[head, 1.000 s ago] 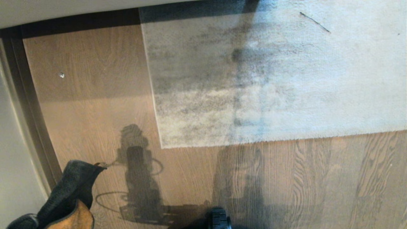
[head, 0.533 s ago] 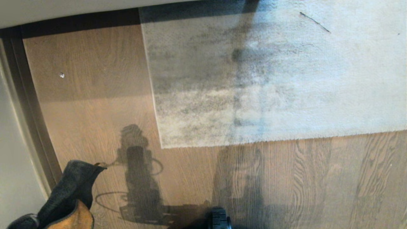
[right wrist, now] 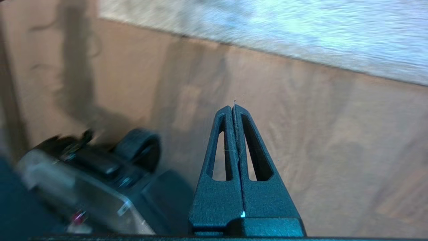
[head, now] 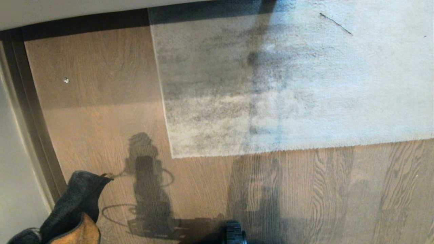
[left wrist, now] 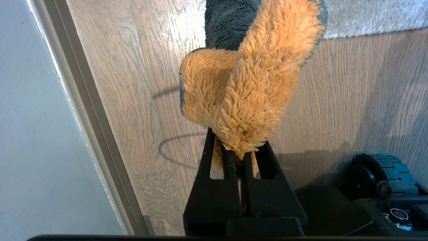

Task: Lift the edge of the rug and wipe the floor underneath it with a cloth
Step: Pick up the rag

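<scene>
Three cameras, all aimed down at the same stretch of floor [head: 101, 101] beside the rug edge [head: 271, 149].

The head view looks steeply down from above, taking in planks, rug corner and the wall base on the left; the left wrist view sits close behind its pincer [left wrist: 242, 157], low, facing the planks and wall base; the right wrist view looks past its pincer [right wrist: 234, 108] at planks and rug border; all three share that border and the robot's wheel [head: 234, 234].
</scene>
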